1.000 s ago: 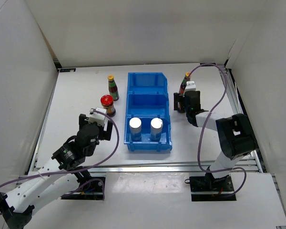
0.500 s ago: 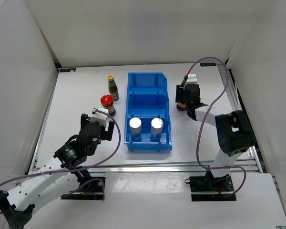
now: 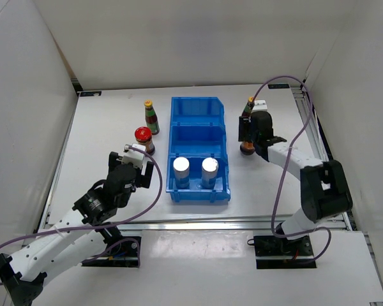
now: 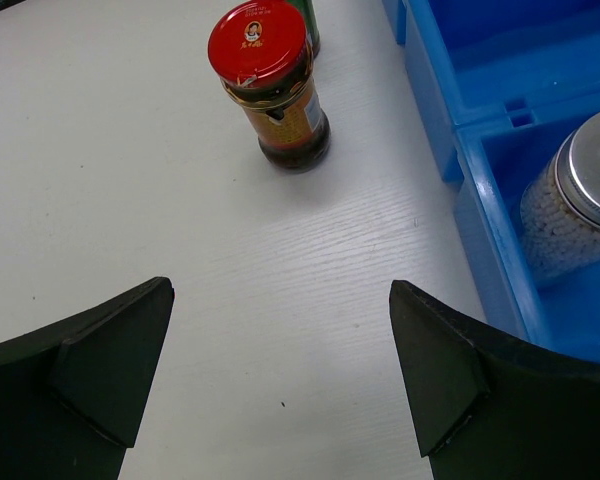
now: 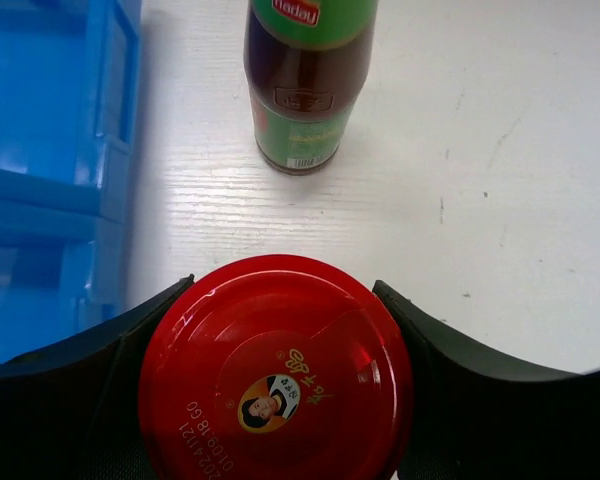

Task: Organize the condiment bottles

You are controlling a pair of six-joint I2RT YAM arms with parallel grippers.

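Observation:
My right gripper [image 5: 280,300] is shut on a dark jar with a red lid [image 5: 275,390]; both fingers press the lid's sides. This jar [image 3: 246,149] is right of the blue bin, under the right gripper [image 3: 249,139]. A slim green-necked bottle [image 5: 305,85] [image 3: 249,106] stands just beyond it. Left of the bin stand another red-lidded jar [image 4: 270,85] [image 3: 143,137] and a slim yellow-capped bottle [image 3: 151,116]. My left gripper [image 4: 280,380] [image 3: 138,167] is open over bare table, short of that jar. Two white bottles with silver caps [image 3: 180,167] [image 3: 209,166] stand in the bin's near compartment.
The blue bin [image 3: 198,101] [image 4: 430,110] [image 5: 60,150] sits mid-table with three compartments; the far and middle ones hold nothing. White walls close in the table at the left, the back and the right. A metal rail [image 3: 316,137] runs along the right edge.
My right gripper has closed on the red-lidded jar beside the bin, and the right arm's elbow has swung out to the right. The left arm has barely moved.

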